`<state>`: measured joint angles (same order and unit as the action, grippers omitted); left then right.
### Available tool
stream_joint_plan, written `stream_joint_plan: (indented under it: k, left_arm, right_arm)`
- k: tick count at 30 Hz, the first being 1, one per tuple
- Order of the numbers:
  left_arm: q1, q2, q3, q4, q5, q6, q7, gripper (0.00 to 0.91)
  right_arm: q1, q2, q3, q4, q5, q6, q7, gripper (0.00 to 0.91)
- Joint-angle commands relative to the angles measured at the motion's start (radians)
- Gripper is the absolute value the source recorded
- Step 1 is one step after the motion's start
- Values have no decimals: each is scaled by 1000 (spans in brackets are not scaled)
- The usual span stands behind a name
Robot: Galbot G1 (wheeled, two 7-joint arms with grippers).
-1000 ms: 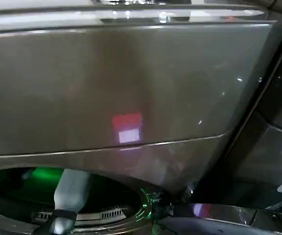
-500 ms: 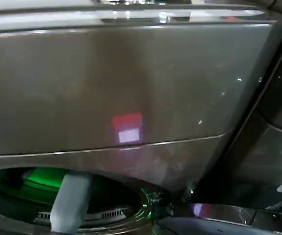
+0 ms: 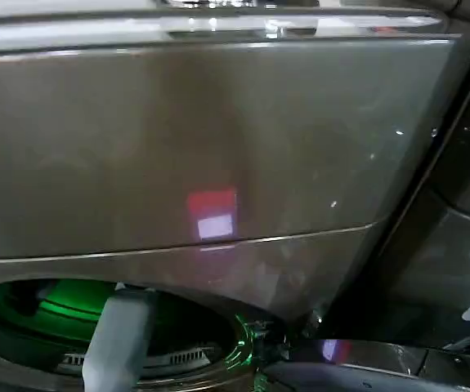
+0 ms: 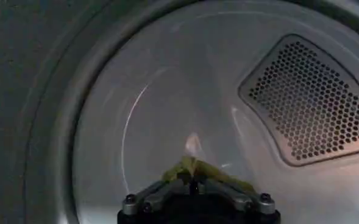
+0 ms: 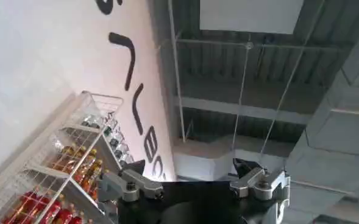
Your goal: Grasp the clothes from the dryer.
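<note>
The head view shows the bronze-brown front panel of the dryer [image 3: 218, 139] and, below it, the upper arc of the round drum mouth [image 3: 177, 327], lit green inside. The grey left arm [image 3: 118, 343] reaches into that mouth; its tip is hidden from this view.

The left wrist view looks from inside the drum [image 4: 167, 109]: a smooth pale curved wall and a perforated vent panel [image 4: 313, 97] on the back wall. The left pincer [image 4: 192, 173] has its fingers drawn together to a point, clamped on the clothes [image 4: 191, 163], a small olive-green fold pinched at the tips. The cloth hangs clear of the drum wall, held at the pincer tips, inside the drum.

The right wrist view faces upward, away from the dryer. It shows a ceiling [image 5: 252, 85] with beams, a white wall with black lettering [image 5: 130, 73], and a wire rack of bottles [image 5: 63, 170]. The right pincer [image 5: 191, 176] has its fingers wide apart and holds nothing.
</note>
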<state>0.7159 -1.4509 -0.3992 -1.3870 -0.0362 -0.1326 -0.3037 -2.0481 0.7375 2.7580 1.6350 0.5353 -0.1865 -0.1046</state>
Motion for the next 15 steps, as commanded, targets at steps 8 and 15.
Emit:
stream_joint_plan:
  k: [8, 15]
  left_arm:
    - [-5, -4, 9, -1, 6, 0, 0, 0]
    - [-7, -4, 10, 2, 8, 0, 3, 0]
  right_arm:
    - [-7, 10, 18, 4, -2, -10, -10, 907]
    - [-10, 10, 23, 5, -2, -10, -11, 907]
